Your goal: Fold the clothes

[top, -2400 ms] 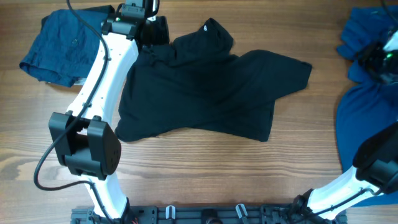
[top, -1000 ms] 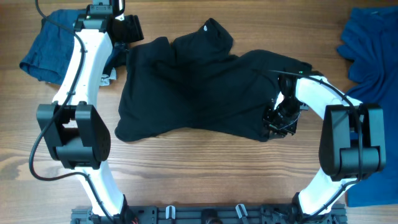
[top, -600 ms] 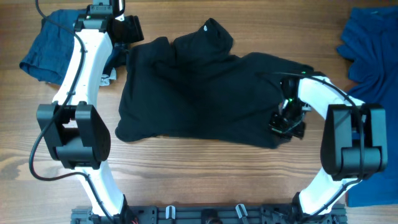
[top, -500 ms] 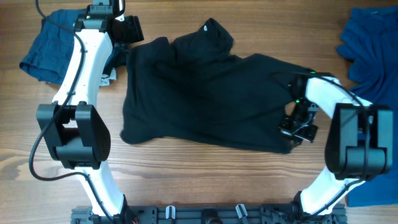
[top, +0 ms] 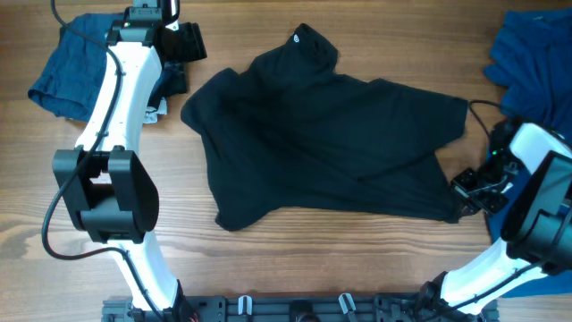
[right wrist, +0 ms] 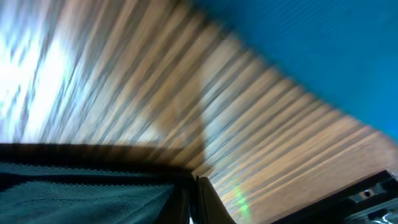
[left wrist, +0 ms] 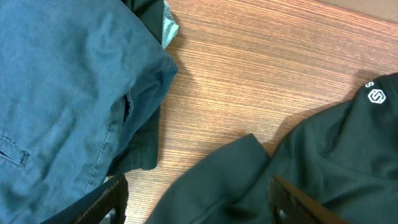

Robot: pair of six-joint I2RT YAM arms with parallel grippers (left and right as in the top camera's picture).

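Observation:
The large black collared shirt (top: pixel 331 134) lies spread across the middle of the table, with a white logo on its collar (top: pixel 298 39). My right gripper (top: pixel 466 190) is shut on the shirt's lower right corner. In the right wrist view its jaws (right wrist: pixel 193 196) pinch black fabric (right wrist: pixel 81 193) low over the wood. My left gripper (top: pixel 179 76) hovers open at the shirt's upper left. In the left wrist view its fingers (left wrist: pixel 196 205) straddle the edge of the black shirt (left wrist: pixel 311 162) without gripping it.
A dark blue garment (top: pixel 71 67) lies crumpled at the back left and fills the left of the left wrist view (left wrist: pixel 62 93). Royal blue clothes (top: pixel 532 49) lie at the back right and show in the right wrist view (right wrist: pixel 323 43). Bare wood lies in front of the shirt.
My right gripper has pulled the shirt's lower right corner to the right, and the shirt's lower part has slid right and stretched out. My left arm moved left earlier and has since stayed still.

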